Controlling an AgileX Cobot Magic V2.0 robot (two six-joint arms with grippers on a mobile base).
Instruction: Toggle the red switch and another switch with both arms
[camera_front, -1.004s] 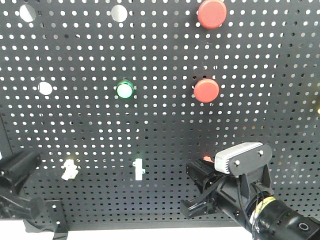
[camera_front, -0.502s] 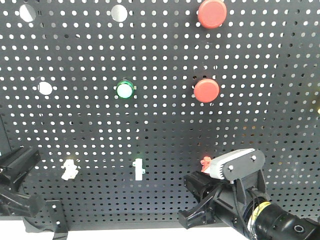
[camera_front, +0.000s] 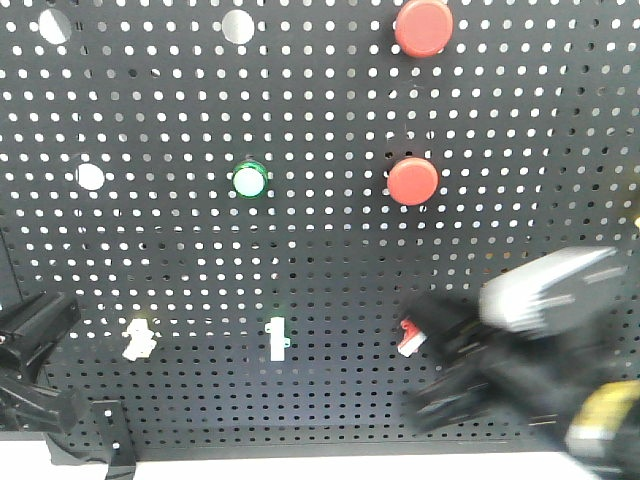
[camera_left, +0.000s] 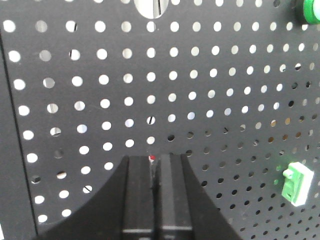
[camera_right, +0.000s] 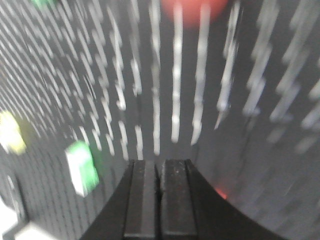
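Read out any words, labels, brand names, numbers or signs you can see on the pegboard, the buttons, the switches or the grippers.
No text can be read.
The pegboard, the two round red push buttons, the green button, the red switch and the pale yellow switch show no print.
The right gripper and its grey camera block are too blurred to read.

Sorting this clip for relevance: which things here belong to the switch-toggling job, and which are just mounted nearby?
Job:
red switch
pale yellow switch
left gripper
right gripper

Just there:
upper red push button
lower red push button
green round button
white-and-green toggle
pegboard
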